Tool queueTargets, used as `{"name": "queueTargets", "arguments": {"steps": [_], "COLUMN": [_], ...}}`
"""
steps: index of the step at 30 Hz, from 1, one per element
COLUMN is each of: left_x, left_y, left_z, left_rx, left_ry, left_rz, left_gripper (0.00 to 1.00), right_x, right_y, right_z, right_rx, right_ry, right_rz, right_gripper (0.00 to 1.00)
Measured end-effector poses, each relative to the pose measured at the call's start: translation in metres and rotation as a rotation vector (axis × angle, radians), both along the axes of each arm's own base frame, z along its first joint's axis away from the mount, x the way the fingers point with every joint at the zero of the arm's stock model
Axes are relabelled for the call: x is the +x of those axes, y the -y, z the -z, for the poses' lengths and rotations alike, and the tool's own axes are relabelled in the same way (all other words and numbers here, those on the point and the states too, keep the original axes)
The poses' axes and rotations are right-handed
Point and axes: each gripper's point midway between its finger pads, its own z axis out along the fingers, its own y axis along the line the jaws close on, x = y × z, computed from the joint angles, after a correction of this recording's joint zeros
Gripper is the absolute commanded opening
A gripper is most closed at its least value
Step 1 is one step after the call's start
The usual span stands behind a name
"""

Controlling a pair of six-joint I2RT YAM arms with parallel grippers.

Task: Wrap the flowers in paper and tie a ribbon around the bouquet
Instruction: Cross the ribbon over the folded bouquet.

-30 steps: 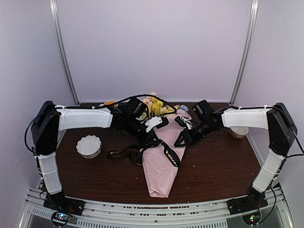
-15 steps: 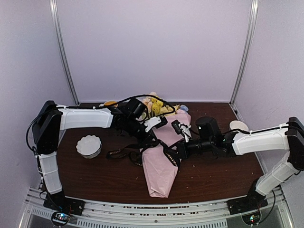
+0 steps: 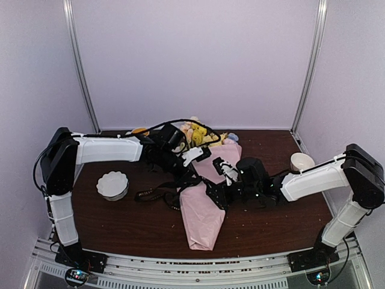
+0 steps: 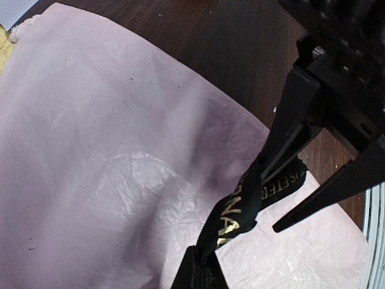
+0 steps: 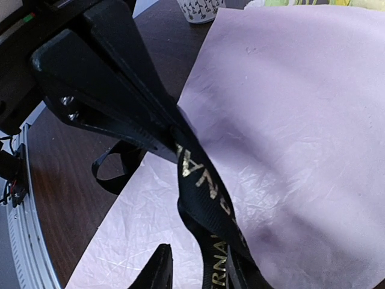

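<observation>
Left pincer [image 5: 173,137] clamped shut on the ribbon [image 5: 204,205]. Right pincer [image 4: 271,198] part open, ribbon end between its fingers, not pinched. Ribbon crosses the bouquet's pink paper [image 4: 108,150], mid-tabletop [image 3: 271,223]. Gold lettering, "RNA" and "SETER" legible.

Crinkled matt paper [image 4: 108,150]; slightly glossy cloth ribbon [image 4: 234,217].

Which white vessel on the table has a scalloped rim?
The white bowl on the left, with its wavy, fluted edge; the cup on the right has a smooth round rim.
</observation>
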Motion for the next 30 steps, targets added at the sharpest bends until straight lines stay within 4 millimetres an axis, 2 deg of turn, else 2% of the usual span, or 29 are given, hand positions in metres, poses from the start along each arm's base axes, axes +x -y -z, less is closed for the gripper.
{"name": "queueTargets", "arguments": {"steps": [7,15,18,23,24,25,30], "left_x": [-0.001,-0.002,-0.002,-0.001,-0.001,-0.001,0.001], "left_y": [0.0,0.001,0.001,0.0,0.0,0.0,-0.003], "left_z": [0.002,0.006,0.006,0.006,0.006,0.006,0.01], "left_rx": [0.001,-0.001,-0.002,-0.003,-0.003,-0.004,0.004], "left_ry": [-0.007,-0.023,-0.025,-0.03,-0.03,-0.031,-0.035], "left_rz": [0.003,0.011,0.011,0.005,0.005,0.005,-0.01], "left_gripper": [0.0,0.0,0.0,0.0,0.0,0.04,0.75], "right_x": [0.016,0.028,0.032,0.035,0.035,0.035,0.033], "right_y": [0.006,-0.011,-0.015,-0.019,-0.019,-0.019,-0.017], "right_z": [0.001,0.004,0.006,0.011,0.012,0.012,0.015], "right_rx": [-0.032,-0.037,-0.037,-0.042,-0.045,-0.049,-0.065], "right_ry": [0.043,0.045,0.042,0.027,0.028,0.027,0.009], "right_rz": [0.077,0.067,0.069,0.073,0.072,0.071,0.066], "right_gripper": [0.36,0.36,0.27,0.0,0.0,0.0,0.0]}}
